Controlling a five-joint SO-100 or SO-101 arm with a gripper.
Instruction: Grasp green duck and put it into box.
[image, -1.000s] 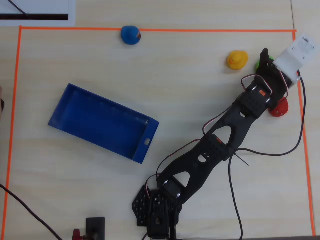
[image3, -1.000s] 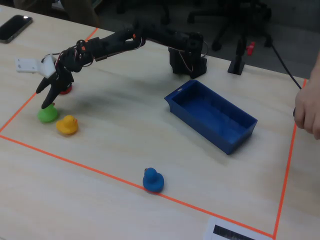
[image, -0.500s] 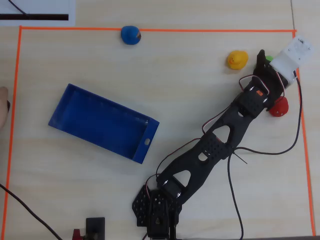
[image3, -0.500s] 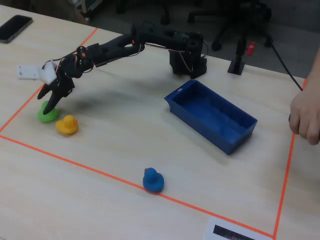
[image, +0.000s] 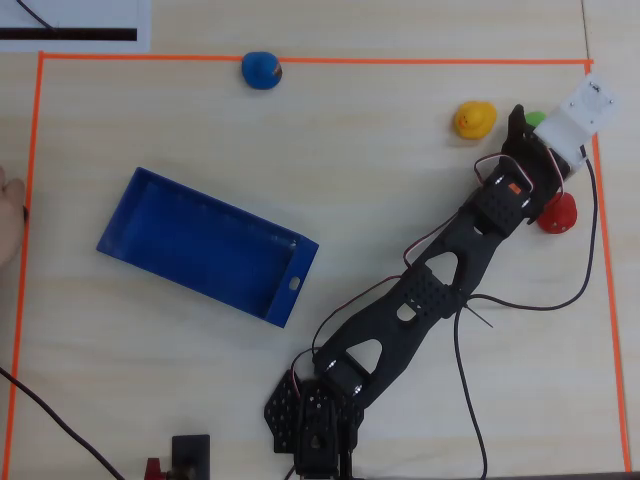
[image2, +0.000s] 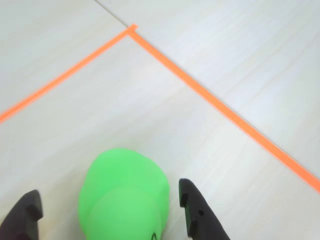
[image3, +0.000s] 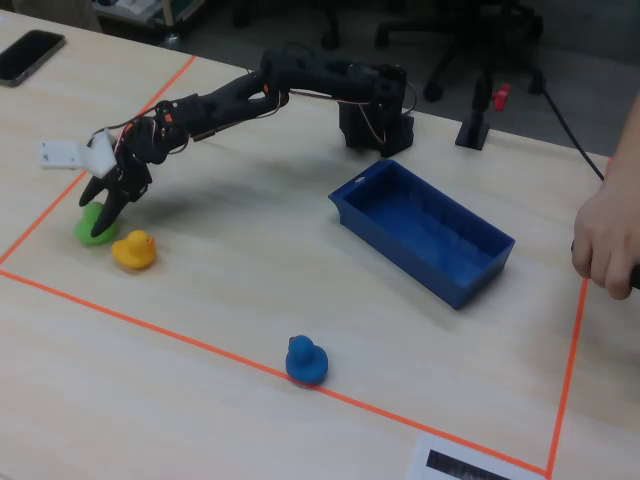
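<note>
The small bright green rubber duck (image2: 125, 197) sits on the pale wooden table (image: 400, 120), near a corner of the thin orange tape line (image2: 200, 90) that marks out a big square. In the wrist view the duck fills the space between the two black fingers (image2: 197, 212) of the black two-finger gripper (image2: 107, 210). The fingers are spread wide, one on each side of the duck, and they do not seem to squeeze it; there is a small gap on both sides. So the gripper is open and holds nothing.

In the fixed view the gripper (image3: 105, 205) hangs right over the green duck (image3: 93, 228), with the long black robot arm (image3: 230, 100) stretched out across the table. A small yellow rubber duck (image3: 134, 250) sits just beside the green one. In the overhead view only a bit of the green duck (image: 536, 118) peeks out from under the gripper (image: 527, 122), and the yellow duck (image: 475, 120) is near it on the left. A small red rubber duck (image: 558, 214) sits close to the arm, lower down.

The big, shallow blue plastic box (image: 207, 245) is well apart from the green duck, on the left in the overhead view, and it has nothing in it. A small blue rubber duck (image: 261, 70) sits by the tape line at the top.
</note>
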